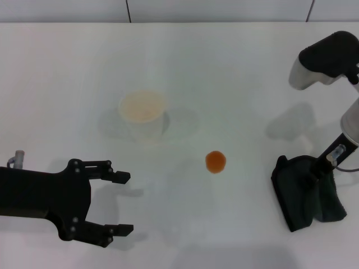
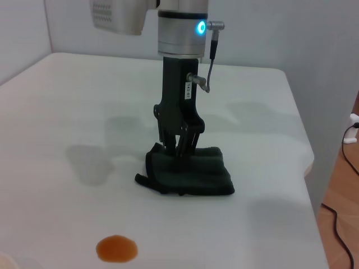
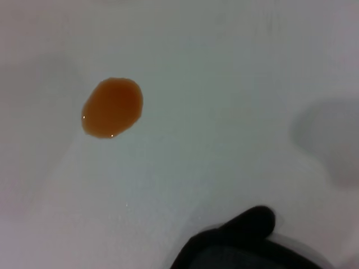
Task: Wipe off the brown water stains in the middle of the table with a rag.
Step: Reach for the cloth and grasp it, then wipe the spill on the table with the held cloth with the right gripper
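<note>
Head view. White table with a round orange-brown water stain near centre. A white paper cup stands upright at about 10 o'clock from the stain, apart from it. The dark rag lies at 3 to 4 o'clock, near the table's right edge, with the right gripper down on it. The left gripper, at 8 o'clock, hovers with fingers spread.

Right end effector points straight down, fingers about half open; left end effector hovers slanting downward, fingers spread.
</note>
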`<action>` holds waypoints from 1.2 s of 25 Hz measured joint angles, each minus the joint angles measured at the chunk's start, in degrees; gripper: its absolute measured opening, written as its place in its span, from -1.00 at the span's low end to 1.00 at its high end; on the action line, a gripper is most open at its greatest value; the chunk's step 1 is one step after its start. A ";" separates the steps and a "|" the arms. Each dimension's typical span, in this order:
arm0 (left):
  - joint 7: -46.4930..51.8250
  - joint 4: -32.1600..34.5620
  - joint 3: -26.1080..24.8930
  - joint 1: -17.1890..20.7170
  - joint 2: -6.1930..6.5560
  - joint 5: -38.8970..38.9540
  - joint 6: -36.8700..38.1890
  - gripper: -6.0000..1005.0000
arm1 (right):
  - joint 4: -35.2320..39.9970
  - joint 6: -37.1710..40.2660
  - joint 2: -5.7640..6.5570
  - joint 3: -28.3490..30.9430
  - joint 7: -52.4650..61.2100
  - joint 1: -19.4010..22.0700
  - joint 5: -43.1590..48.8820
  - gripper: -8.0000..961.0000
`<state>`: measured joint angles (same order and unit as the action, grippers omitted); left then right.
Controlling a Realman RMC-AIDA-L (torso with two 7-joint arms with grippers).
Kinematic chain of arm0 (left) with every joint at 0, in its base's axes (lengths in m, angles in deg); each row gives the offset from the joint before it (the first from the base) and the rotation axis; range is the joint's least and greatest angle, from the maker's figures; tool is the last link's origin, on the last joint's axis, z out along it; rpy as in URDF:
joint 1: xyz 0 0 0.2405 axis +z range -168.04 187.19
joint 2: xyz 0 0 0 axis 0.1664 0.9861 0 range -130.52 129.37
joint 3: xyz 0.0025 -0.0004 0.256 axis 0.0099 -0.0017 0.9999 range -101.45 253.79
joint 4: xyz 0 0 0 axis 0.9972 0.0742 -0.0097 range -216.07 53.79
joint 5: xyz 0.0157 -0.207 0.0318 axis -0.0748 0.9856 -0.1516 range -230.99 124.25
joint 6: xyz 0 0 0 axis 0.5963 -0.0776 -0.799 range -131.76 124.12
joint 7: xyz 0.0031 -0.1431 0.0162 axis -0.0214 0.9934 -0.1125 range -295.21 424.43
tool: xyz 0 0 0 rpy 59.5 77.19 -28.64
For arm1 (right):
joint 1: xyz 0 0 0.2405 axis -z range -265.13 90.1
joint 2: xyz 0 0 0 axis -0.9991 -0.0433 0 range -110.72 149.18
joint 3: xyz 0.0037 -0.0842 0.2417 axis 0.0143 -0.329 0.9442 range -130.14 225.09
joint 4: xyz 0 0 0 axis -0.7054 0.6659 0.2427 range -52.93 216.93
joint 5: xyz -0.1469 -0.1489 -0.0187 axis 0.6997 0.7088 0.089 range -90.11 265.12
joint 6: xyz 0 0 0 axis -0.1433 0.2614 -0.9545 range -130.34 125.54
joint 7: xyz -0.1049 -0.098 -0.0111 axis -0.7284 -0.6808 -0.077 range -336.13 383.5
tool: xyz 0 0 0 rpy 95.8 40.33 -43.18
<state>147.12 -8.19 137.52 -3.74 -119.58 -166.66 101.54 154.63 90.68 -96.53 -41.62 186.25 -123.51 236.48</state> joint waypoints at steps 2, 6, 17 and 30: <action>0.01 0.00 0.00 0.12 0.00 0.15 0.00 0.74 | 0.00 -0.24 0.04 -0.66 -0.04 -0.12 0.18 -0.21; -0.13 0.00 0.00 0.38 0.00 0.57 0.04 0.74 | 0.04 -0.37 0.04 -1.19 -0.07 -0.33 0.88 -0.46; -0.30 -0.02 -0.29 0.70 0.00 1.49 0.33 0.74 | 1.07 -6.20 -0.01 -4.86 -4.82 -4.46 0.07 -0.69; 0.90 -0.08 -6.40 1.94 0.09 1.65 0.38 0.74 | -3.51 -12.93 -0.35 -11.47 -13.84 -11.39 -9.95 -0.82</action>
<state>148.02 -8.27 131.12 -1.80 -119.48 -165.01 101.92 151.12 77.75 -96.88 -53.09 172.41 -134.90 226.53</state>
